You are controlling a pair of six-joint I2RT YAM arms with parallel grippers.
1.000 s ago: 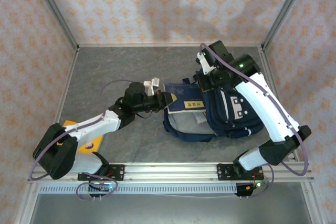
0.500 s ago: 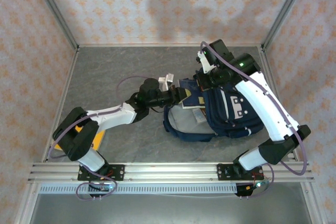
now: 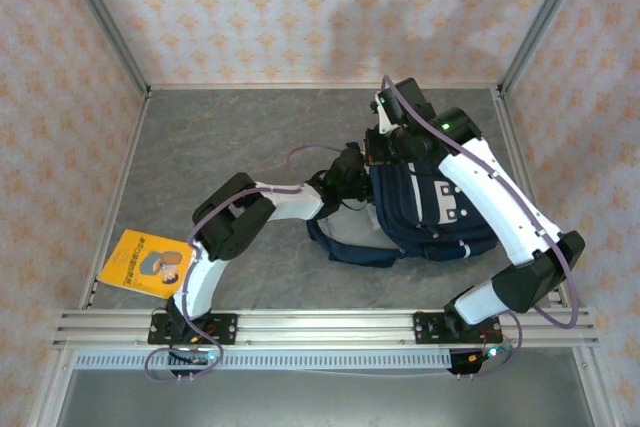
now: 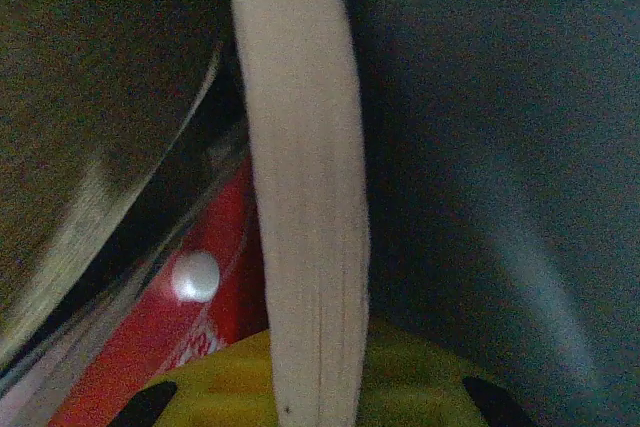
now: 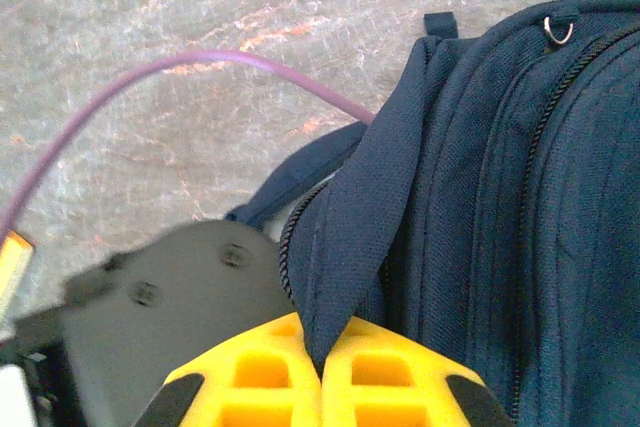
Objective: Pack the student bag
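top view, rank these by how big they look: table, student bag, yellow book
1. table
2. student bag
3. yellow book
The gaps are clear, with no close calls.

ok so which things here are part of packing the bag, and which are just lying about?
In the job: student bag; its flap, pinched by the right gripper; book, clamped in the left gripper inside the bag.
Lying about: yellow book on the table, untouched (probably a later item); purple cable, rig wiring.
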